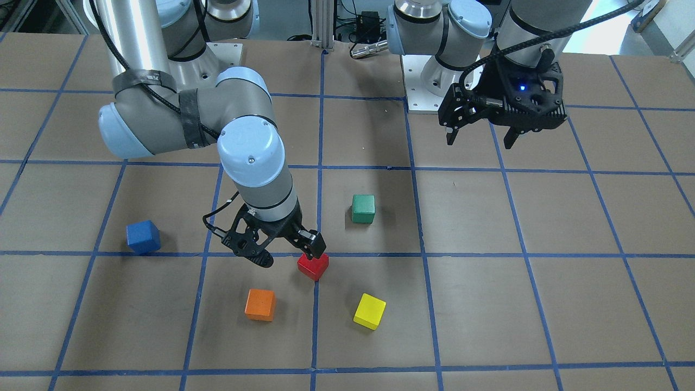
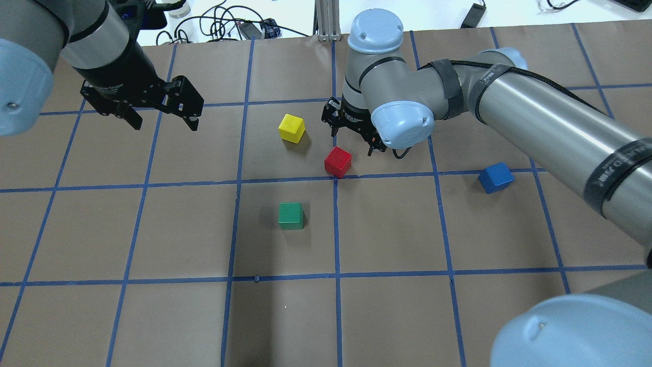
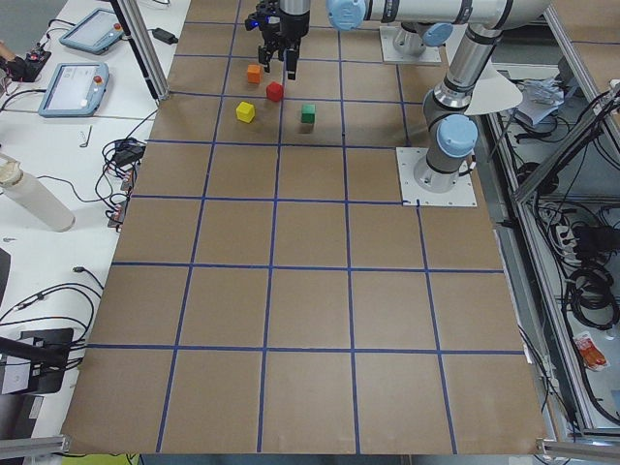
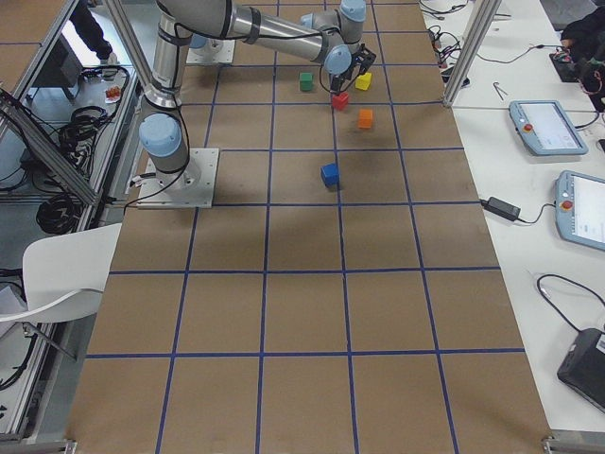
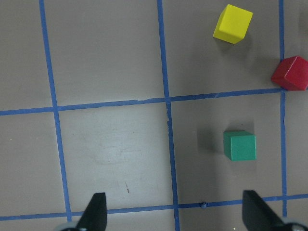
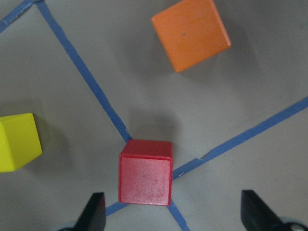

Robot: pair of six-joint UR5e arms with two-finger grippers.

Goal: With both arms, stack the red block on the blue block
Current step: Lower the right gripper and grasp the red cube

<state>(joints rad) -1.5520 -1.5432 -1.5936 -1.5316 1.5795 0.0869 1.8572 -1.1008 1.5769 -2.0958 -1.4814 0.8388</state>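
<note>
Red block (image 6: 146, 172) sits on the bench (image 1: 543, 304) just beneath the right claw (image 1: 292, 256), whose fingers are spread apart and hold nothing. In the wrist view the block lies inside the gap but off centre, nearer one finger than the other. Its side faces run nearly square to the line along which the fingers would close. As a cube it has no long axis to allow for, so the coming move seems to turn on a small sideways shift to centre the claw, then a descent. In the front view one fingertip overlaps the block's top edge, and I cannot tell whether it touches. The blue block (image 1: 143, 237) rests well apart from this claw, further out on the right arm's own side, with nothing on it. The right arm is plainly the nearer to both blocks. The left claw (image 1: 480, 144) hangs raised and spread wide, empty, well away from every block. An orange block (image 6: 191, 33) and a yellow block (image 6: 17, 142) lie near the right claw, and a green block (image 1: 362, 209) sits a little beyond. The stacking is not yet begun.
</note>
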